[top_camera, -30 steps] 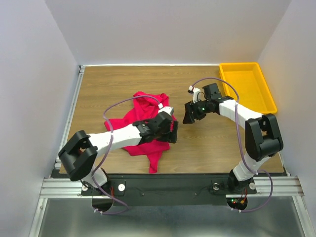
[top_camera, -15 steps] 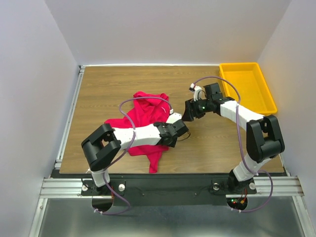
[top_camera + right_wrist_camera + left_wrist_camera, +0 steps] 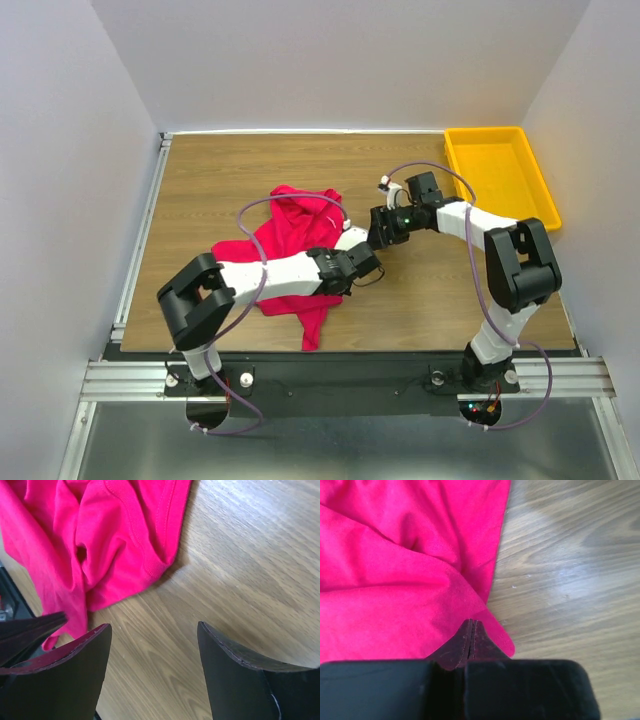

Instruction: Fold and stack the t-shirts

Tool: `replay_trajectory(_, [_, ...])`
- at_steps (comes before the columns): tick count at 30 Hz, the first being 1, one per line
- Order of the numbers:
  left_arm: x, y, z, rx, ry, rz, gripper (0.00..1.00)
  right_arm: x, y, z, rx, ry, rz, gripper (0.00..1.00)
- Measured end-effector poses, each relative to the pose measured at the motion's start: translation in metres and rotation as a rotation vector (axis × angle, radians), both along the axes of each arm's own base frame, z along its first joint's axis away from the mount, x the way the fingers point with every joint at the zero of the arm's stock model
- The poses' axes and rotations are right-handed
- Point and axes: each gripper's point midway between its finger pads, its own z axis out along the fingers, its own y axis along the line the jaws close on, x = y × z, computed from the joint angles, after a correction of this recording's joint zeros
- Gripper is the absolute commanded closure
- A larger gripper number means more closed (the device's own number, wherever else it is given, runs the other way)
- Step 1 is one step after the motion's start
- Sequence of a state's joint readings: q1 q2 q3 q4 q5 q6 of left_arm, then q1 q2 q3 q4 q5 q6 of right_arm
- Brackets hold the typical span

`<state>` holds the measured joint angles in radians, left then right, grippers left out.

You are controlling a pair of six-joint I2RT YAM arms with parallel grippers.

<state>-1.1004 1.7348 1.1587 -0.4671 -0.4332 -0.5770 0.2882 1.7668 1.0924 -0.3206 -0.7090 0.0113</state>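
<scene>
The crimson-pink t-shirt (image 3: 285,235) lies crumpled on the wooden table, left of centre. My left gripper (image 3: 360,268) is at its near right edge. In the left wrist view its fingertips (image 3: 471,626) are pressed together on a corner of the t-shirt (image 3: 395,580), with cloth on both sides of them. My right gripper (image 3: 378,235) hovers just right of the shirt, close to the left gripper. In the right wrist view it (image 3: 152,635) stands open over bare wood, and a hemmed fold of the t-shirt (image 3: 115,540) lies beyond its left finger.
A yellow tray (image 3: 497,170) sits at the table's back right corner. Bare wood stretches between the shirt and the tray. Both arms reach toward the middle, their purple cables looping above them. White walls enclose the table on three sides.
My left gripper has stayed at the shirt's near right edge and closed its jaws there. The right gripper has shifted slightly left toward the shirt and stays open.
</scene>
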Motion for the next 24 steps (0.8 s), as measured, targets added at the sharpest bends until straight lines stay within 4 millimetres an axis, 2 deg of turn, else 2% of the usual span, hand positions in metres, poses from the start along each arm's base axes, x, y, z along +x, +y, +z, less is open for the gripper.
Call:
replay_trajectory(1, [-0.001,-0.001,0.004,-0.018,-0.003,-0.002,0.82,0.001,0.002,-0.002,0.007,0.012,0.001,0.26])
replay_trajectory(2, [-0.003,0.0,0.011,-0.045,-0.005,-0.003,0.61,0.001,0.004,-0.004,0.015,0.027,0.002,0.26])
replay_trajectory(5, [-0.009,-0.004,0.035,-0.144,-0.013,-0.011,0.41,0.003,0.008,-0.007,0.035,0.061,0.004,0.26])
replay_trajectory(7, [-0.013,-0.009,0.053,-0.222,-0.012,-0.02,0.36,0.005,0.01,-0.007,0.046,0.073,0.004,0.26])
replay_trajectory(9, [-0.016,-0.016,0.061,-0.271,-0.007,-0.026,0.33,0.007,0.013,-0.008,0.056,0.086,0.004,0.26])
replay_trajectory(11, [-0.02,-0.021,0.058,-0.281,0.005,-0.034,0.32,0.008,0.014,-0.008,0.061,0.094,0.003,0.26])
replay_trajectory(14, [-0.033,-0.025,0.039,-0.235,0.036,-0.052,0.3,0.008,0.015,-0.008,0.067,0.099,-0.001,0.26])
replay_trajectory(16, [-0.044,-0.028,0.017,-0.172,0.062,-0.073,0.3,0.009,0.015,-0.007,0.07,0.098,-0.001,0.26])
replay_trajectory(21, [-0.058,-0.013,-0.029,0.029,0.082,-0.086,0.3,0.009,0.015,-0.007,0.071,0.099,-0.004,0.26])
replay_trajectory(22, [-0.057,-0.013,-0.032,0.059,0.074,-0.076,0.31,0.009,0.015,-0.007,0.071,0.1,-0.004,0.26])
replay_trajectory(24, [-0.049,-0.02,-0.026,0.08,0.031,-0.067,0.32,0.009,0.015,-0.007,0.071,0.099,-0.005,0.26])
